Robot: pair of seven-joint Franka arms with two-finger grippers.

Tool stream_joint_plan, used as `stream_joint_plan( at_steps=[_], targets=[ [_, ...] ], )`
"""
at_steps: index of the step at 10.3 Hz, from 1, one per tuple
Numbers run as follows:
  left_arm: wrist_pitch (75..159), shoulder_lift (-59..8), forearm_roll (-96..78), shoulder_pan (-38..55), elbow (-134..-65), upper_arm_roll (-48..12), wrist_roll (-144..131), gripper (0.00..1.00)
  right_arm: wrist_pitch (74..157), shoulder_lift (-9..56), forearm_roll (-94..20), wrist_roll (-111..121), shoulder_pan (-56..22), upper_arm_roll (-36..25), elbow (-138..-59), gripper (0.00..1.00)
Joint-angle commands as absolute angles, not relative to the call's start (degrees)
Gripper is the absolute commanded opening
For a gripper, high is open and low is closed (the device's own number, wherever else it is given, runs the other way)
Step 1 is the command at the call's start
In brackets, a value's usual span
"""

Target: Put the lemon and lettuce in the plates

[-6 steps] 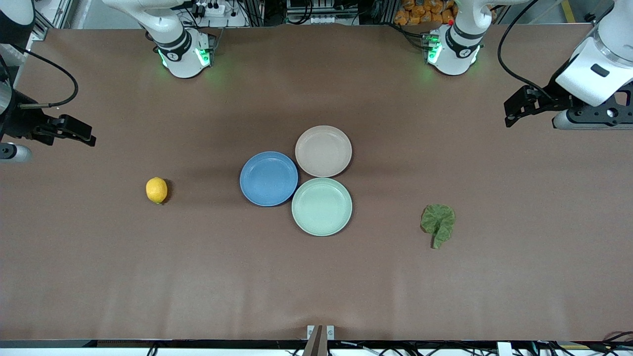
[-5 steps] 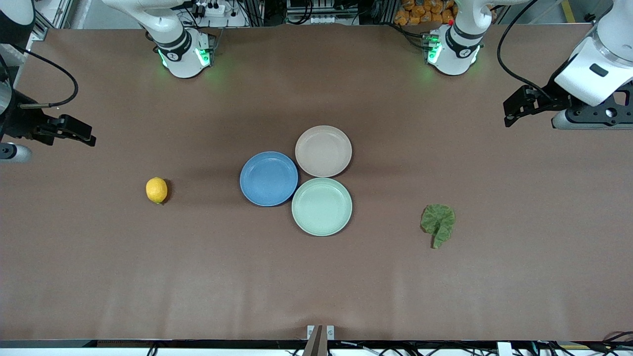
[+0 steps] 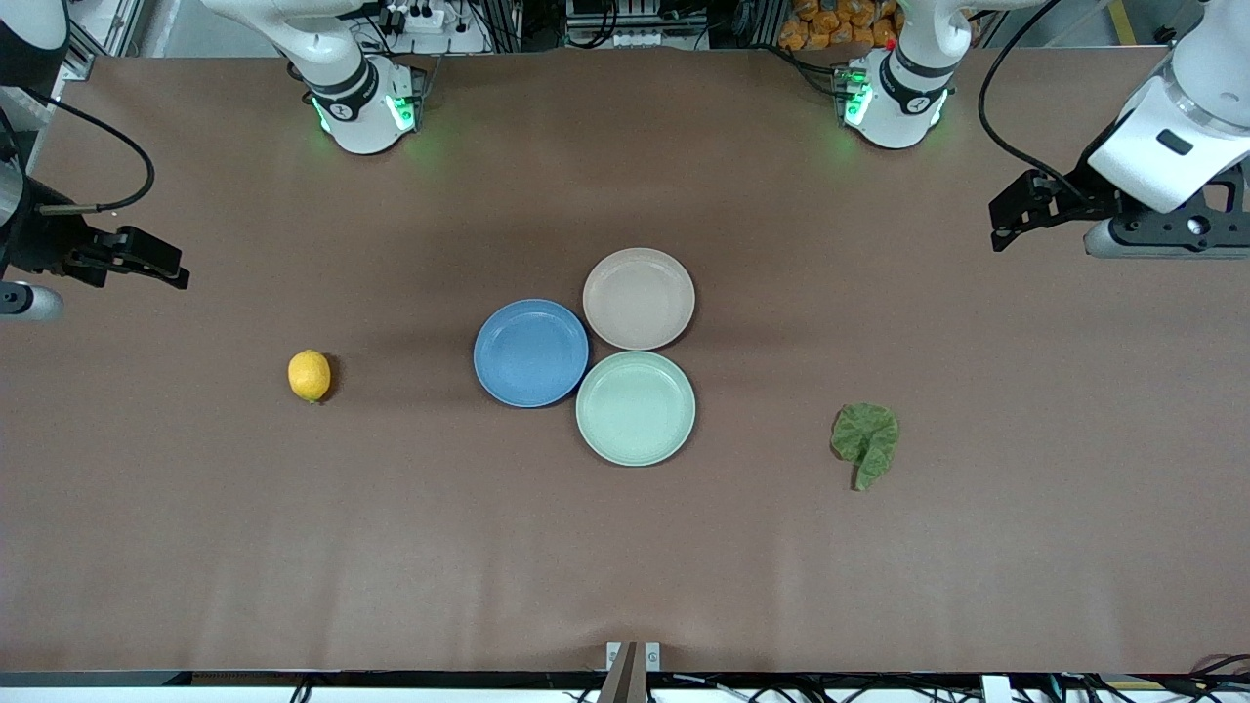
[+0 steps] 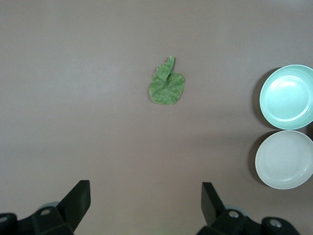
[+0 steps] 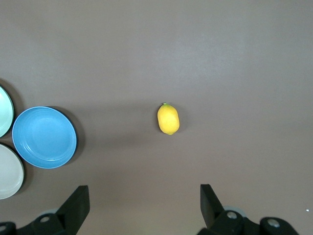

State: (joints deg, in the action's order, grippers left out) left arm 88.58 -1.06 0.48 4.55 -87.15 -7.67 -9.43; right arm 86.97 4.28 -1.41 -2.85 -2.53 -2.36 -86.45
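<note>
The yellow lemon lies on the brown table toward the right arm's end; it also shows in the right wrist view. The green lettuce lies toward the left arm's end and shows in the left wrist view. The blue plate and the beige-pink plate sit empty at the table's middle. My right gripper is open and empty, high over the table's edge. My left gripper is open and empty, high over its end.
A pale mint-green plate touches the other two plates, nearer the front camera. The arm bases stand along the table's back edge.
The left arm has shifted slightly in the front view. The right arm, lemon, lettuce and plates have not moved.
</note>
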Motion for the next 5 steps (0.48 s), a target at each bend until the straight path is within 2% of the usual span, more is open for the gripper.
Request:
stream_joint_plan(
  at_steps=[1,5],
  targets=[
    [88.2,-5.3,-0.5,4.9,-86.0,-7.8,-10.2,1.0,87.4,4.8,-2.3,-2.3,-2.7,-2.5,-86.2,1.0],
    [96.0,-13.3,-0.3,6.5,-86.2,-8.2,-10.1,1.0,87.6,5.2,-2.3,-2.0,-2.5,-2.5,-87.4,1.0]
  ],
)
